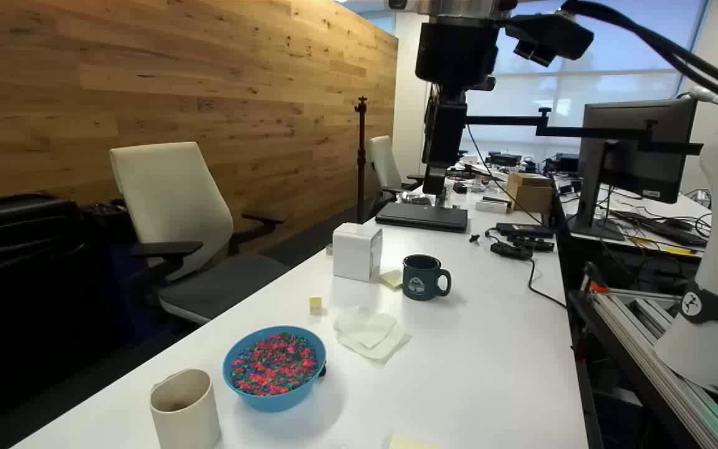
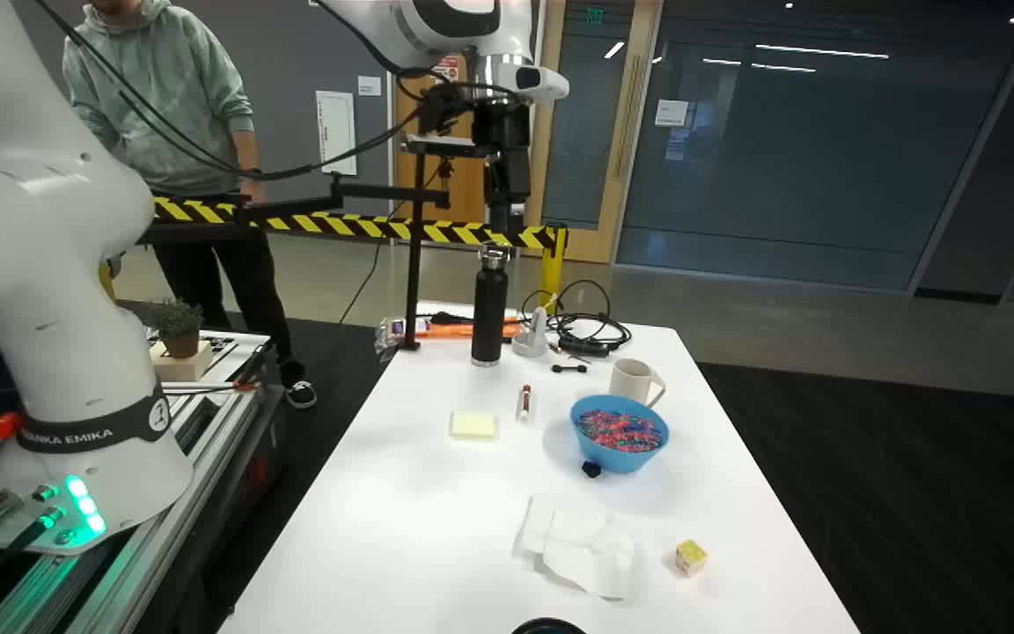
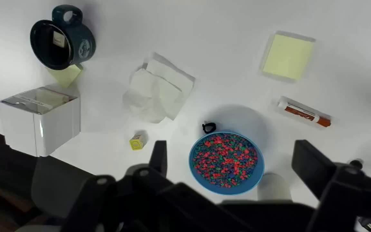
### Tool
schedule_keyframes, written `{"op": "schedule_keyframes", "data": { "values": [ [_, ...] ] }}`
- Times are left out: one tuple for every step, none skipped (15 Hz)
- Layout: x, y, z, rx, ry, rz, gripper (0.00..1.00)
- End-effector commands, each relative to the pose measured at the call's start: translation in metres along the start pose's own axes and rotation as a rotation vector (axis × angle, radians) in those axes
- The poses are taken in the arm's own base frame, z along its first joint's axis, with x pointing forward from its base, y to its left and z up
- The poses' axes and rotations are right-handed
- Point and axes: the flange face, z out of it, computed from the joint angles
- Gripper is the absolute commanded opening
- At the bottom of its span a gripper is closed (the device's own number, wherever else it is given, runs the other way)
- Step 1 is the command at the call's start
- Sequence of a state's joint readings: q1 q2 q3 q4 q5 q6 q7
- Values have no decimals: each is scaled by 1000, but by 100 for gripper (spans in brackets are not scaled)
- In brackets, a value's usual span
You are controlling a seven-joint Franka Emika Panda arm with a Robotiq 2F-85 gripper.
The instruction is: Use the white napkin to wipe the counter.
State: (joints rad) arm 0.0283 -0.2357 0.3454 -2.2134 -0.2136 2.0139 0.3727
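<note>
The white napkin (image 3: pixel 158 91) lies wrinkled and loosely folded on the counter (image 3: pixel 217 38). Both exterior views show it too: the napkin (image 1: pixel 368 333) is beside a dark mug, and the napkin (image 2: pixel 586 546) is near the front of the white counter (image 2: pixel 401 528). My gripper (image 3: pixel 232 162) is open, its fingers (image 3: pixel 159 158) wide apart and holding nothing. In an exterior view the gripper (image 1: pixel 435 181) points down, high above the counter and apart from the napkin. Seen from the wrist, the napkin is up and left of the gap between the fingers.
Beside the napkin are a blue bowl (image 1: pixel 275 402) of coloured bits, a small cube (image 1: pixel 315 305), the dark mug (image 1: pixel 420 287) and a white box (image 1: pixel 349 255). A beige cup (image 1: pixel 187 418), sticky notes (image 2: pixel 473 426), a marker (image 2: pixel 524 402) and a tall black bottle (image 2: pixel 489 308) also stand or lie there.
</note>
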Motion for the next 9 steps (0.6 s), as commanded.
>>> {"op": "schedule_keyframes", "data": {
  "values": [
    [0,0,-1,0,-1,0,100],
    [1,0,0,1,-3,1,100],
    [1,0,0,2,-6,1,100],
    [2,0,1,3,-8,2,100],
    [2,1,1,4,-11,2,100],
    [2,1,2,5,-17,3,100],
    [2,1,2,7,-18,-3,100],
    [2,2,2,9,-15,-7,100],
    [2,4,2,6,-15,-6,100]
  ]
}}
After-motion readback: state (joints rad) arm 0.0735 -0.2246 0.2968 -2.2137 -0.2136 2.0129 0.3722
